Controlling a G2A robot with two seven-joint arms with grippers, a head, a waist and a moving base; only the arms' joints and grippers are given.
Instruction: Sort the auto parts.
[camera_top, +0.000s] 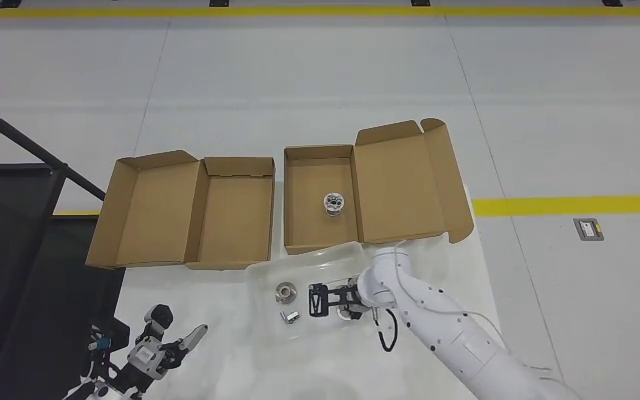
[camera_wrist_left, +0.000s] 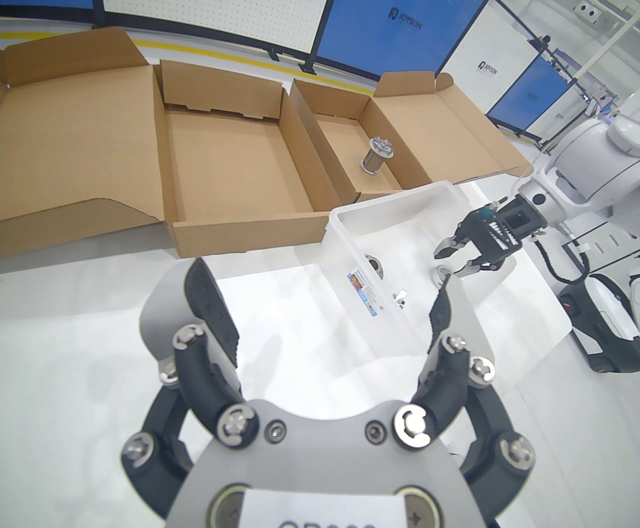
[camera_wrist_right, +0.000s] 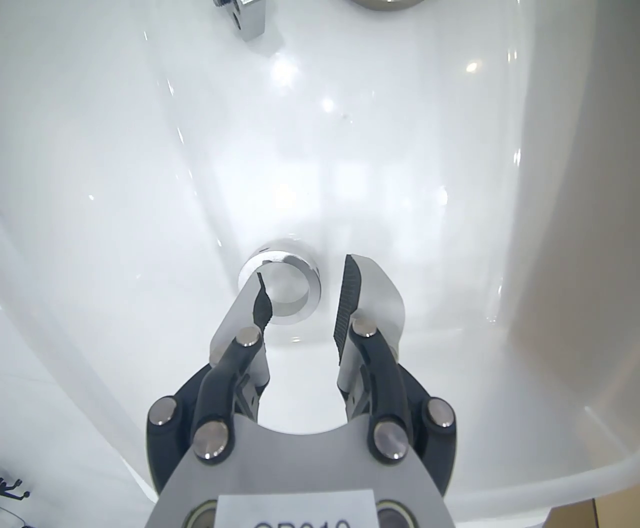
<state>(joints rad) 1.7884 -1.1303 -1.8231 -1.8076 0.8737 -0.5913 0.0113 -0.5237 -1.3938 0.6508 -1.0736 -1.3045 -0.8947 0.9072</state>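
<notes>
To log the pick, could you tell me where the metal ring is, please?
In the right wrist view, the metal ring lies in the white tub, at the tips of the open right pincer.

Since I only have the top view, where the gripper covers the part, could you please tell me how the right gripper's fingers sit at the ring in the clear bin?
Observer: In the right wrist view the right gripper is open, with one fingertip over the bore of the ring and the other outside its wall.
Operator: Thank you. And how does the part in the cardboard box stand?
Observer: The left wrist view shows that cylindrical part standing upright on its narrower base.
</notes>
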